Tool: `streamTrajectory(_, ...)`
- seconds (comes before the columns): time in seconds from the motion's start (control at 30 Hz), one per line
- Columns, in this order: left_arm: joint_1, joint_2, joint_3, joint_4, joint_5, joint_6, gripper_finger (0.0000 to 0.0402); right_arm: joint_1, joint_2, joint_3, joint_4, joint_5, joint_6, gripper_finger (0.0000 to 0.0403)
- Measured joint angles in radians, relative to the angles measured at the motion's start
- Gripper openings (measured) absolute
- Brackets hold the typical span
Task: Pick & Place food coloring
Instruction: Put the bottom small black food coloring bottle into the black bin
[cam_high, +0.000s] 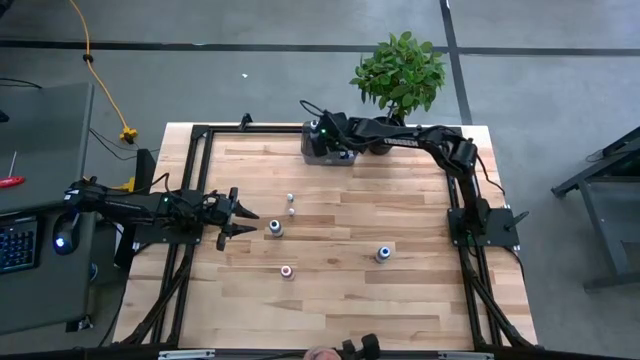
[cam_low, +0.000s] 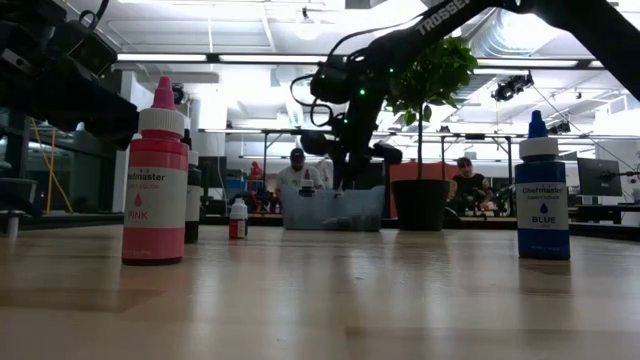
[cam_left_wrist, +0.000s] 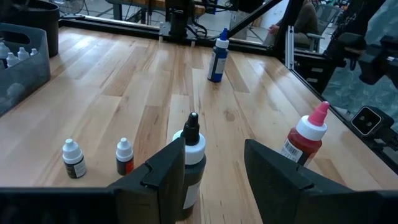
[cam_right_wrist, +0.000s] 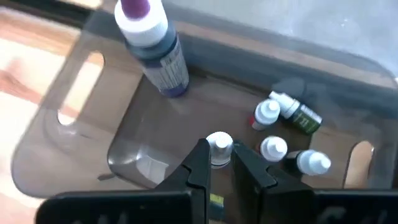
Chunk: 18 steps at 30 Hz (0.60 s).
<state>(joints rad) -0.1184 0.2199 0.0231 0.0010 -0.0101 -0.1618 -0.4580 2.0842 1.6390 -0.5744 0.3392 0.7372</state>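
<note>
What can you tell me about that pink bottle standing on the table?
The pink bottle is a small plastic squeeze bottle with a white collar and a pink pointed cap. Its pink label reads "PINK" under a brand name. It stands upright, cap on, on the wooden table, a little left of the middle. Nothing touches it; the left gripper sits open a little way off, by a black-capped bottle.

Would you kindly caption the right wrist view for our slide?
Right gripper holds a small white-capped bottle over the grey tray, where several bottles already lie.
</note>
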Motion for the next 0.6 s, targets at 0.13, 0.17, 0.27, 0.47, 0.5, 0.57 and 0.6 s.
streamTrajectory(0.13, 0.000, 0.000, 0.000, 0.000, 0.000, 0.000, 0.0163, -0.006, 0.000, 0.000, -0.025, 0.040, 0.026, 0.0035)
streamTrajectory(0.17, 0.000, 0.000, 0.000, 0.000, 0.000, 0.000, 0.0163, -0.009, 0.000, 0.000, -0.026, 0.036, 0.037, 0.0038)
streamTrajectory(0.27, 0.000, 0.000, 0.000, 0.000, 0.000, 0.000, 0.0163, -0.014, 0.001, 0.000, -0.017, 0.023, 0.044, 0.0039)
streamTrajectory(0.47, 0.000, 0.000, 0.000, 0.000, 0.000, 0.000, 0.0163, -0.015, 0.007, 0.000, -0.014, 0.003, 0.044, 0.0036)
streamTrajectory(0.5, 0.000, 0.000, 0.000, 0.000, 0.000, 0.000, 0.0163, -0.015, 0.009, 0.000, -0.012, -0.002, 0.043, 0.0038)
streamTrajectory(0.57, 0.000, 0.000, 0.000, 0.000, 0.000, 0.000, 0.0163, -0.015, 0.012, 0.000, -0.016, -0.010, 0.044, 0.0042)
streamTrajectory(0.6, 0.000, 0.000, 0.000, 0.000, 0.000, 0.000, 0.0163, -0.015, 0.013, 0.000, -0.018, -0.012, 0.045, 0.0042)
